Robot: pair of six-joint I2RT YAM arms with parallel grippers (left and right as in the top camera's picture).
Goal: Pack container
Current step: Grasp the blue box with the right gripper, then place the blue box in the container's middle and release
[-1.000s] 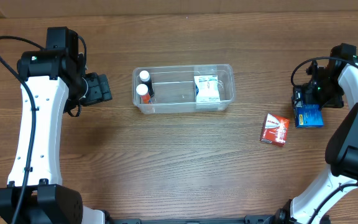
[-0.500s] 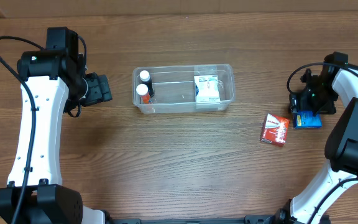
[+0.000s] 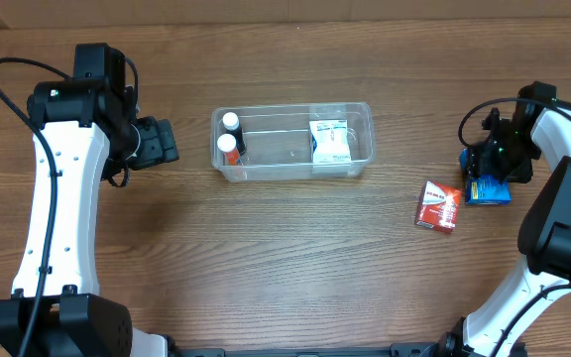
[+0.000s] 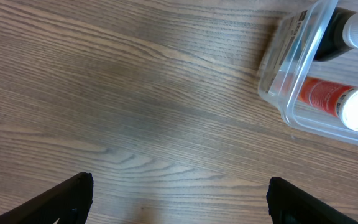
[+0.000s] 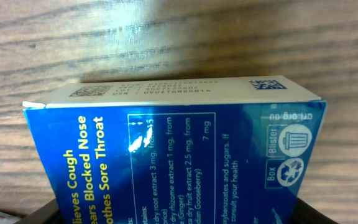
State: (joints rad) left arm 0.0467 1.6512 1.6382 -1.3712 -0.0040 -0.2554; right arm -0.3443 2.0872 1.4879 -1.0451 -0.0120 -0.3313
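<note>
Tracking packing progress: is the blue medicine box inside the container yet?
Out. The blue medicine box sits on the table, far right of the container.

The wooden desk (image 3: 285, 278) carries the clear container (image 3: 285, 171) at far centre, with a red box (image 3: 438, 206) and a blue box (image 3: 491, 188) close together at right

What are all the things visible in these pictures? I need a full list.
clear rectangular plastic container: 1, see-through, table centre
white-capped bottles: 2, one dark, one red, container's left end
white carton: 1, white, container's right part
red cardboard box: 1, red, table, right of container
blue medicine box: 1, blue, right of red box
wooden table: 1, brown, under everything
left gripper: 1, black, open, left of container
right gripper: 1, black, over blue box
</note>
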